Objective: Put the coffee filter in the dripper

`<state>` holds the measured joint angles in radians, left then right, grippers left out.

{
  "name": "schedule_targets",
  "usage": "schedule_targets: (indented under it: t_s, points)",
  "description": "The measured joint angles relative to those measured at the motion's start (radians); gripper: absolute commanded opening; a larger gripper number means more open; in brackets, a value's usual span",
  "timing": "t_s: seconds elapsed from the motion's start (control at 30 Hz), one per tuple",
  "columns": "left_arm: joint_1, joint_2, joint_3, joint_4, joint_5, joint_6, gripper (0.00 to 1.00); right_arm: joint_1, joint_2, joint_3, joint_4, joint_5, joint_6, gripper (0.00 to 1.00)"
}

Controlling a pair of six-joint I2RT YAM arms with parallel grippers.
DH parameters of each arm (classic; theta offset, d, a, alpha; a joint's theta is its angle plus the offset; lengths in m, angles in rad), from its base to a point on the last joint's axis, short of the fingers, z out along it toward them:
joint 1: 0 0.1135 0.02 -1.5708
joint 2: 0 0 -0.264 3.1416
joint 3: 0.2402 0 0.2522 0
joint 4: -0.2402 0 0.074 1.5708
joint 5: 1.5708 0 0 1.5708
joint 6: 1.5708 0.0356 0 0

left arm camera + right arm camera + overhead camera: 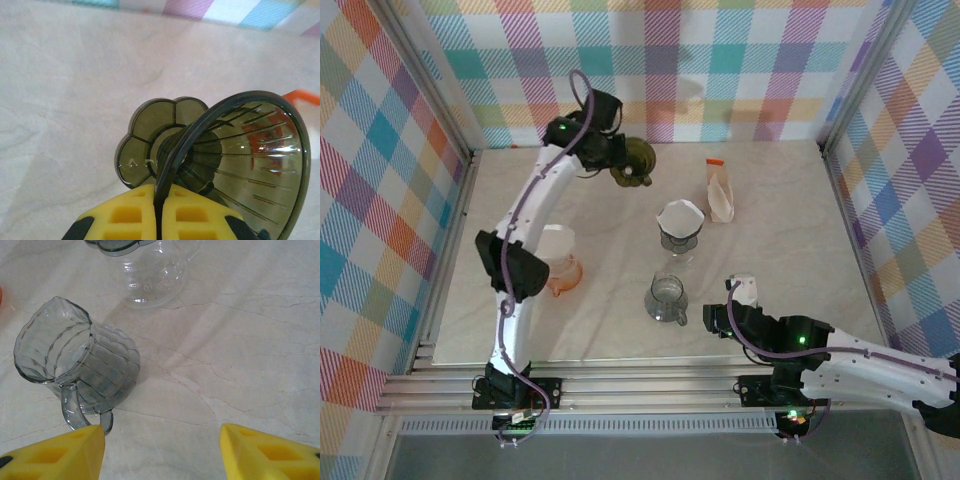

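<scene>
A filter (680,213) sits in the middle dripper (679,243), a pitcher (666,298) before it, the filter pack (720,192) behind-right.

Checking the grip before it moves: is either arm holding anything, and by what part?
Left gripper pinches the dark dripper by its rim; right gripper holds nothing.

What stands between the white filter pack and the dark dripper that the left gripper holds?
Nothing visible does. In the top view, bare table lies between the filter pack and the dark dripper, whose rim the shut left gripper pinches. The filter-lined dripper stands nearer the arms, off that line.
</scene>
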<state>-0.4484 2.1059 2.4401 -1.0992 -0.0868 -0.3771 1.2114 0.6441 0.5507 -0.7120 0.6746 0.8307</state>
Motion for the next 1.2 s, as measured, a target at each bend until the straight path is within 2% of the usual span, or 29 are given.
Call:
schedule_targets:
  t_s: [0.2,0.47,0.57,0.73,0.87,0.97,1.2]
  points:
    - [0.002,-0.164,-0.031,0.002,0.080,0.000,0.00,0.000,0.000,0.000,-0.001,0.026,0.000,0.62]
    - [-0.024,-0.475,-0.419,0.043,0.261,-0.027,0.00,0.000,0.000,0.000,-0.001,0.039,0.000,0.62]
    - [-0.068,-0.577,-0.558,0.067,0.299,-0.042,0.00,0.000,0.000,-0.002,-0.003,0.044,0.000,0.62]
    - [-0.204,-0.716,-0.767,0.112,0.315,-0.076,0.00,0.000,0.000,-0.005,-0.009,0.045,0.008,0.62]
    - [-0.310,-0.763,-0.929,0.169,0.320,-0.113,0.00,0.000,-0.002,-0.007,-0.021,0.048,0.023,0.62]
    - [-0.353,-0.752,-1.018,0.214,0.333,-0.141,0.00,0.000,-0.019,-0.007,-0.039,0.051,0.028,0.62]
    - [-0.374,-0.672,-1.065,0.301,0.329,-0.162,0.00,0.000,-0.045,-0.007,-0.076,0.051,0.049,0.62]
